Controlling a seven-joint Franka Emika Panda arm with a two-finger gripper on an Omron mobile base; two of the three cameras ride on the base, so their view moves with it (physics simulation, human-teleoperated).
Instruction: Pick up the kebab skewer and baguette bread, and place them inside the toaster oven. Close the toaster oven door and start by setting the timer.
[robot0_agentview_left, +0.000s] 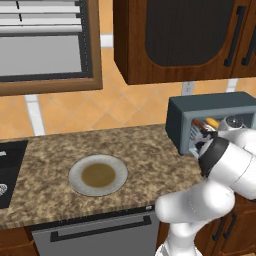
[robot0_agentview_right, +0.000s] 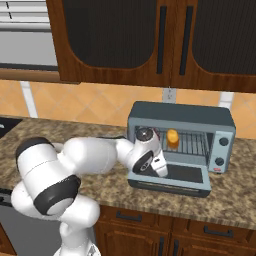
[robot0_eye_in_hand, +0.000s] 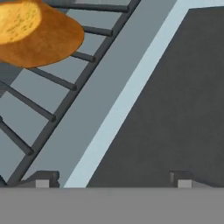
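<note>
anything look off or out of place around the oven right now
Nothing stands out. The bread sits on the rack inside the oven, the door lies open and flat, and the open tool hovers over the door.

My views are evenly lit and flat, all rendered, with no glare and only faint shading. The oven (robot0_agentview_right: 180, 145) interior reads darker behind its rack. Through my hand camera the bread (robot0_eye_in_hand: 37, 33) at eleven o'clock looks soft-edged, brightest on its pale top; edges show slight pixel blur.
</note>
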